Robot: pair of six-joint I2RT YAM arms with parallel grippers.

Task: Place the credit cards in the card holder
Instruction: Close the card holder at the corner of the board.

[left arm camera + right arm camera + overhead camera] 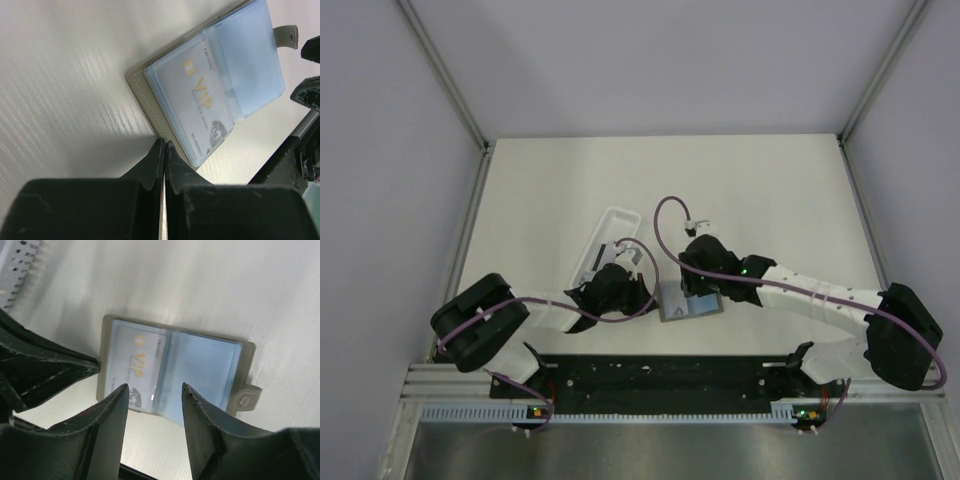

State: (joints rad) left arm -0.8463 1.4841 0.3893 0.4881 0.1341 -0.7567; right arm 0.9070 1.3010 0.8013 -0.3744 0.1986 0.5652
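Right tool (pixel 152 389): released, jaws apart, nothing between them. It hangs over the open holder (pixel 245 352). Seen through the gap, straight below, is the near end of one card (pixel 137 360), gold lettering face up.

Card lies on the holder half to that tool's left, beside the fold. Its long axis runs along the fold, pointing straight away from the jaws. Near end pokes a little past the clear sleeves, so we judge it only partly seated. The half to the right of the gap shows bare blue sleeves, and the strap tab (pixel 245 400) sticks out beyond it.

Left tool (pixel 164 144): clenched, with nothing we can make out in it. Its tips sit at the holder's left outer cover edge, beside the card's long side; touching or just short, we cannot tell.

Judgement: the right tool is better placed. The move wanted is a push along the card's long axis, away from that tool, while the left steadies the cover. Off-axis, the card may skew in the sleeve.

Holder lies flat on the tabletop (pixel 200 285).
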